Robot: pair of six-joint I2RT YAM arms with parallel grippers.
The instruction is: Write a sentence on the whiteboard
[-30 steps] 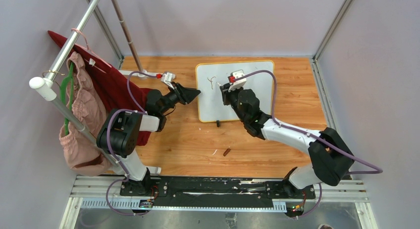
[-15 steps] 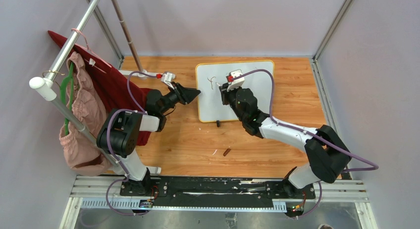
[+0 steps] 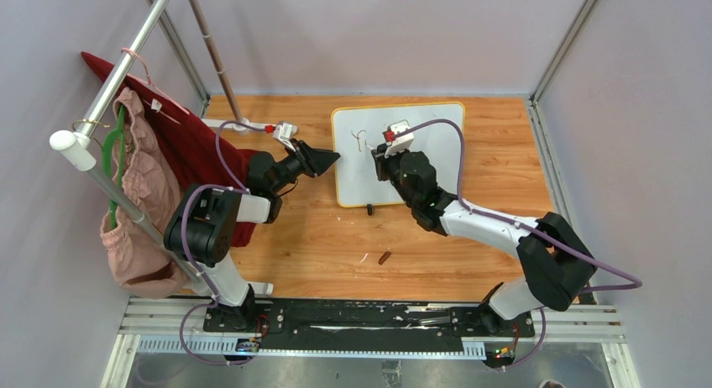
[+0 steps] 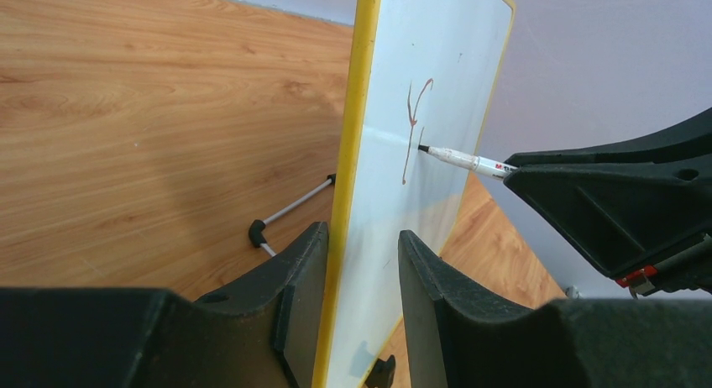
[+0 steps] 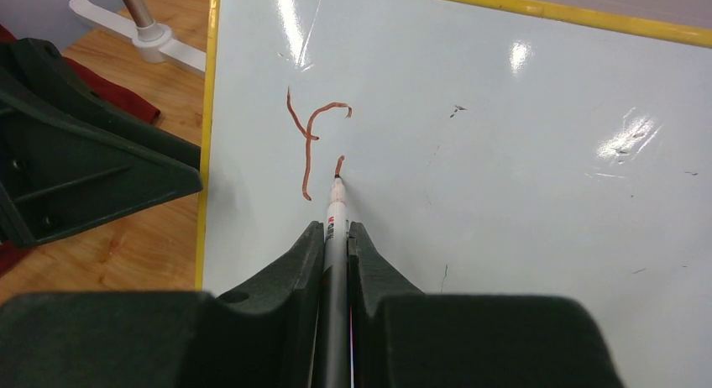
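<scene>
Whiteboard (image 3: 357, 174) on wood-grain table (image 3: 319, 237), grey walls (image 3: 378, 35).

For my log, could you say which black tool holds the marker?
The right tool, shut on the thin white marker; the left tool instead sits part open at the edge of the yellow-rimmed whiteboard.

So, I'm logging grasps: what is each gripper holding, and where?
Left gripper holds nothing, part open at the yellow-rimmed whiteboard's left edge; right gripper pinches a slim white marker by its barrel.

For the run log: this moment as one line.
left gripper: jaws astride whiteboard rim | right gripper: shut on marker, tip on board | sentence: first strokes only
</scene>
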